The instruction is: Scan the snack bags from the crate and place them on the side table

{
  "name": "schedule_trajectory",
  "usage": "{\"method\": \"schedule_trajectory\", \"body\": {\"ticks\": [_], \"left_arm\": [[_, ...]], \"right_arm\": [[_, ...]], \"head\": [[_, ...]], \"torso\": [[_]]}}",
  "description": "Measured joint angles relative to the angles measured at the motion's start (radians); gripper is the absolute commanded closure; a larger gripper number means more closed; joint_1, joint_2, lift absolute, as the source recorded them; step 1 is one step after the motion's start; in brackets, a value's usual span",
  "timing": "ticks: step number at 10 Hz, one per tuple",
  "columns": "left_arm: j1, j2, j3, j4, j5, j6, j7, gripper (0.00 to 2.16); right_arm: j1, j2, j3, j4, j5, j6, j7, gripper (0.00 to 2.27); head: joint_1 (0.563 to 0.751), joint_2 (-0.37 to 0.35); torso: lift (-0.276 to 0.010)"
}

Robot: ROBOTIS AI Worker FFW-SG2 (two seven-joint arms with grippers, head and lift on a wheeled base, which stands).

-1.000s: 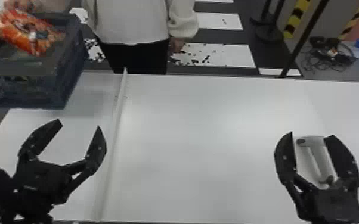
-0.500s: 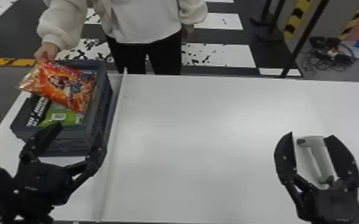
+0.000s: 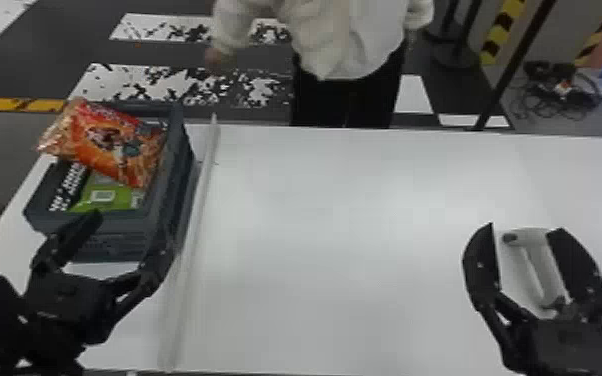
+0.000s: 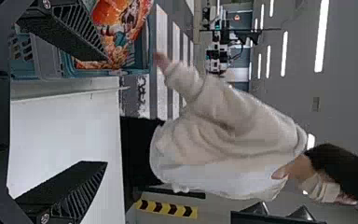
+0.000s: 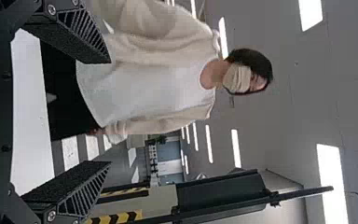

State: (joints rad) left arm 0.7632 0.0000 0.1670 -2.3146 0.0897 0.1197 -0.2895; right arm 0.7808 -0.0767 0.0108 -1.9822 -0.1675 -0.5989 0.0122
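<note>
Snack bag [image 3: 110, 142], orange, lies across the crate [image 3: 115, 244] at the far left corner of the desk [image 3: 355, 225], just released by a person's hand [image 3: 217, 59], so picking can likely start, with left pincer [image 3: 134, 229] and right pincer [image 3: 525, 227] wide open and empty above the near edge.

This looks like a lab or test hall rather than a home. In the head view, a plain white desk [image 3: 345, 240] stands on a dark floor with broad white stripes [image 3: 260, 90] from 10 to 1 o'clock; black-and-yellow hazard tape [image 3: 502, 25] and tangled cables [image 3: 555, 95] lie towards 2 o'clock. Overhead run long strip lights [image 4: 321, 35].
</note>
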Motion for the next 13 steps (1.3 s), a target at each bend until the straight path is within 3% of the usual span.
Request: {"method": "schedule_trajectory", "body": {"ticks": [3,5,8,9,11,13], "left_arm": [[-0.052,0.0,0.092,-0.029,0.063,0.128,-0.022,0.07],[-0.123,0.0,0.186,-0.064,0.119,0.333,-0.046,0.07],[-0.294,0.0,0.393,-0.095,0.242,0.735,-0.1,0.06],[-0.341,0.0,0.445,-0.097,0.278,0.83,-0.103,0.06],[-0.448,0.0,0.518,-0.093,0.302,0.973,-0.119,0.06],[-0.595,0.0,0.57,-0.048,0.3,1.154,-0.149,0.06]], "right_arm": [[-0.004,0.0,0.005,-0.01,0.014,0.069,0.0,0.09],[-0.005,0.0,0.008,-0.021,0.023,0.093,0.0,0.09],[-0.005,-0.001,0.015,-0.033,0.036,0.114,0.0,0.1],[-0.005,0.0,0.019,-0.037,0.042,0.119,0.0,0.1],[-0.005,0.0,0.025,-0.042,0.049,0.125,0.0,0.1],[-0.003,0.0,0.025,-0.043,0.053,0.128,0.0,0.1]], "head": [[0.695,0.058],[0.695,0.12],[0.695,0.206],[0.695,0.232],[0.695,0.256],[0.695,0.257]], "torso": [[-0.094],[-0.094],[-0.094],[-0.094],[-0.094],[-0.094]]}}
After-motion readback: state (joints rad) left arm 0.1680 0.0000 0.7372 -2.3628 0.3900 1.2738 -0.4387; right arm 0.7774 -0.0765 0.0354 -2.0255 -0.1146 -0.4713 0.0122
